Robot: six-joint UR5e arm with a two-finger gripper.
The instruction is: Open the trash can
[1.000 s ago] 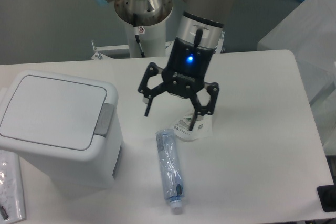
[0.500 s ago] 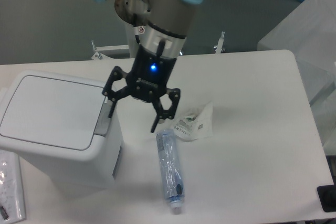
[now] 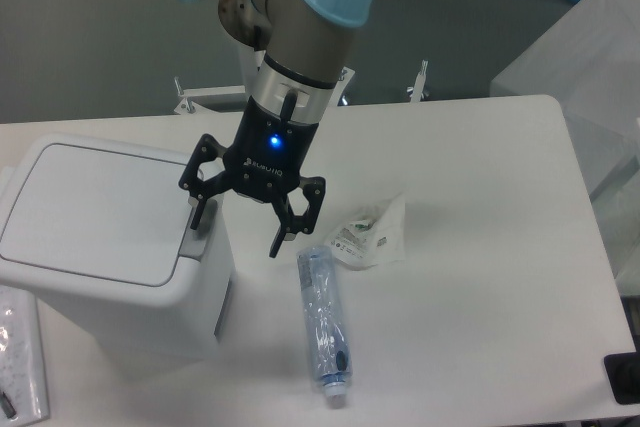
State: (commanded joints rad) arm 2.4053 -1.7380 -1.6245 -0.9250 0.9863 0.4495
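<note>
The trash can is a large white boxy bin at the left of the table, its flat lid shut and a grey push latch on its right edge. My gripper hangs open just right of the bin. Its left finger hovers over the latch, and whether it touches the latch I cannot tell. The right finger stands off the bin's side above the table. Nothing is held between them.
A crushed clear plastic bottle with a blue label lies on the table right of the bin. A crumpled white wrapper sits beside it. A clear bag lies at the bottom left, and a black object at the bottom right edge.
The gripper has swung left from above the wrapper to the bin's right edge, staying open. The wrapper is now uncovered. The bin's lid has not moved.
</note>
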